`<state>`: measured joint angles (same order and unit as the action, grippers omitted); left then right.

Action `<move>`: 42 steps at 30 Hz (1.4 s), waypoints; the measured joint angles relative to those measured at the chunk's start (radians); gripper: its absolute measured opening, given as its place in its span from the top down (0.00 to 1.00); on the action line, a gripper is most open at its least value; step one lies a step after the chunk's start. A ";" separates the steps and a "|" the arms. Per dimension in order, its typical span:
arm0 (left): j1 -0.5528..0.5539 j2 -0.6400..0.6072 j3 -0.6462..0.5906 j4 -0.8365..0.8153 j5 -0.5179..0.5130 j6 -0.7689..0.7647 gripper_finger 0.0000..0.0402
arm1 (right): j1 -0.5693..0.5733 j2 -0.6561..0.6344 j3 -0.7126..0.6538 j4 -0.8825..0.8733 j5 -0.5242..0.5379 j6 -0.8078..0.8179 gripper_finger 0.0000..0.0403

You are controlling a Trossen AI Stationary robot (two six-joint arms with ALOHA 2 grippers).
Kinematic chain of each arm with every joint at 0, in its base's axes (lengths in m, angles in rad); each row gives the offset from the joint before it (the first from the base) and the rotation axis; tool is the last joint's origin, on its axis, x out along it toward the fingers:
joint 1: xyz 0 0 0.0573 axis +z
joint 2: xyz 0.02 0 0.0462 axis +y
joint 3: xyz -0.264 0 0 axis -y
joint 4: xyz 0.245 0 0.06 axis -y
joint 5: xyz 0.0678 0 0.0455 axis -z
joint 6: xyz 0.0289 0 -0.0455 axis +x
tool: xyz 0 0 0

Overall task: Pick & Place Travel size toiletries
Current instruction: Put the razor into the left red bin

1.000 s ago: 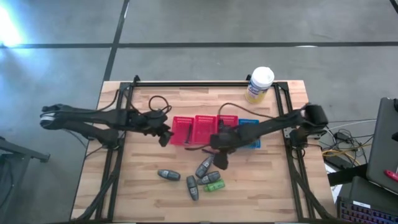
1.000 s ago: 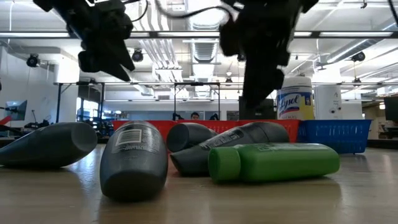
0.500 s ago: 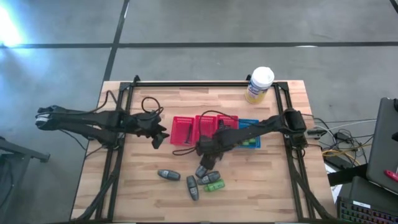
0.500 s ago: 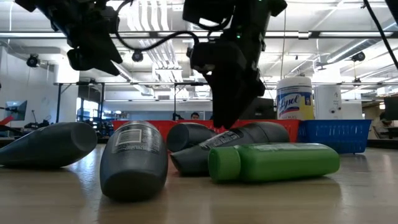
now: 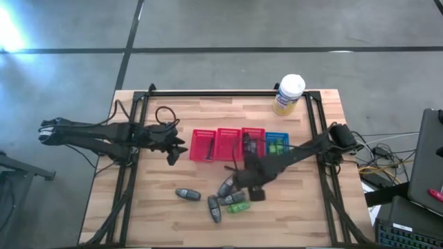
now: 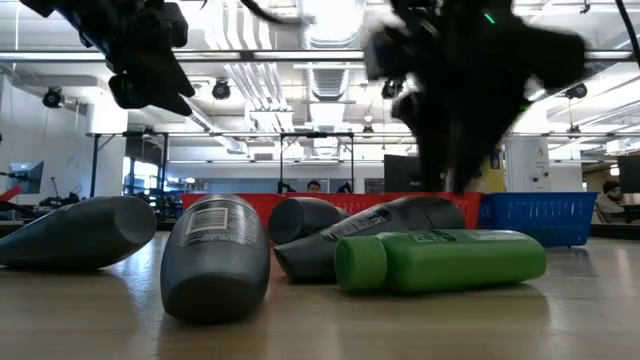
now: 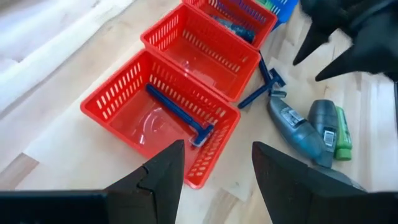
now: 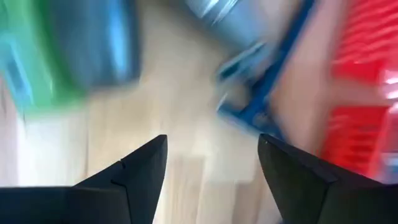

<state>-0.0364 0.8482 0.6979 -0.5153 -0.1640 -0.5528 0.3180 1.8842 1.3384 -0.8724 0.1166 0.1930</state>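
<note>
A wooden table (image 5: pixel 152 207) seen from above, with two dark robot arms reaching in from either side.

The right gripper (image 5: pixel 253 185) hangs low over the middle of the table, just in front of a row of small baskets. In its own wrist view its two fingers (image 8: pixel 140 171) are spread wide apart with bare wood between them; it holds nothing. Just beyond the fingertips in that view lie a blue razor (image 8: pixel 267 81), a dark grey tube (image 8: pixel 214 18) and a green bottle (image 8: pixel 28 56), all blurred.

From above, the loose toiletries lie in a cluster immediately beside this gripper, on its left: several dark grey tubes (image 5: pixel 226 187) lying flat and a small green bottle (image 5: pixel 238 207) at the cluster's near edge. One more grey tube (image 5: pixel 187 194) lies a little farther left, apart from the rest.

The left gripper (image 5: pixel 173 153) waits above the table just to the left of the red baskets (image 5: pixel 214 144). Its fingers (image 7: pixel 163 174) are also open and empty. Directly ahead of them, the nearest red basket (image 7: pixel 99 102) holds one blue razor (image 7: pixel 177 115). Another blue razor (image 7: pixel 261 87) lies on the wood beside the baskets.

A blue basket (image 5: pixel 277 144) at the right end of the row holds green items. A white-and-yellow canister (image 5: pixel 288 94) stands at the table's far edge.
</note>
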 joint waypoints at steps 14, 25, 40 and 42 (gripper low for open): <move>0.000 0.001 0.000 0.008 -0.033 -0.061 0.52 | -0.102 0.000 -0.096 0.117 -0.047 -0.317 0.42; 0.000 0.001 0.000 0.035 -0.072 -0.085 0.52 | -0.127 0.028 -0.119 0.175 -0.098 -0.395 0.48; 0.000 0.002 0.000 0.036 -0.088 -0.099 0.52 | -0.038 -0.017 -0.119 0.125 -0.218 -0.341 0.51; 0.000 0.002 0.000 0.036 -0.088 -0.096 0.52 | -0.037 -0.026 -0.119 0.128 -0.147 -0.315 0.50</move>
<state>-0.0364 0.8497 0.6979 -0.4790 -0.2523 -0.6491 0.2809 1.8587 1.2198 -0.7442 -0.0305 -0.1220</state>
